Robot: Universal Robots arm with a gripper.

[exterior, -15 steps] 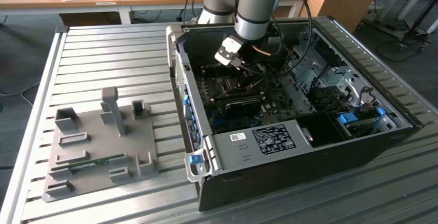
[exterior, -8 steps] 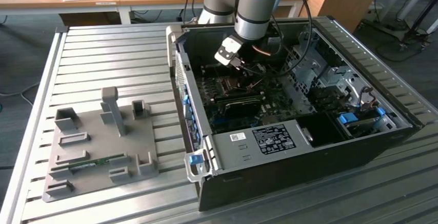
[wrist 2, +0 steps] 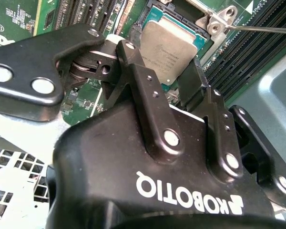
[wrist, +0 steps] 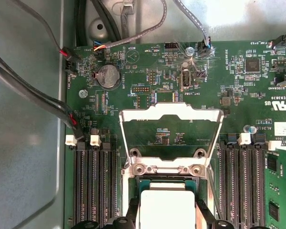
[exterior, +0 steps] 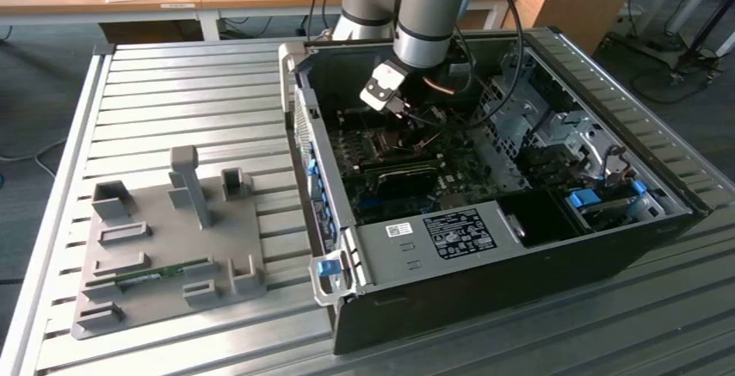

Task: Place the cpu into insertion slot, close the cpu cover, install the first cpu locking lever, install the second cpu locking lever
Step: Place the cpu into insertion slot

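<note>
The cpu (wrist: 167, 210) is a small square chip with a silvery top, and it sits over the socket on the green motherboard (wrist: 133, 71). The second wrist view shows the cpu (wrist 2: 169, 43) between my two black fingers (wrist 2: 133, 62). My gripper (wrist 2: 164, 59) is shut on the cpu, with a finger against each of two opposite edges. The cpu cover (wrist: 171, 110), a thin metal frame with a square window, stands open and swung back from its hinge (wrist: 167, 168). In the exterior view my gripper (exterior: 402, 114) reaches down into the open computer case (exterior: 517, 281).
Rows of black memory slots (wrist: 93, 181) flank the socket on both sides. A thin metal lever rod (wrist 2: 267, 29) runs beside it. Cables (wrist: 38, 95) hang along the case wall. On the slatted metal table (exterior: 172, 92), a grey fixture plate (exterior: 172, 238) lies at the exterior view's left.
</note>
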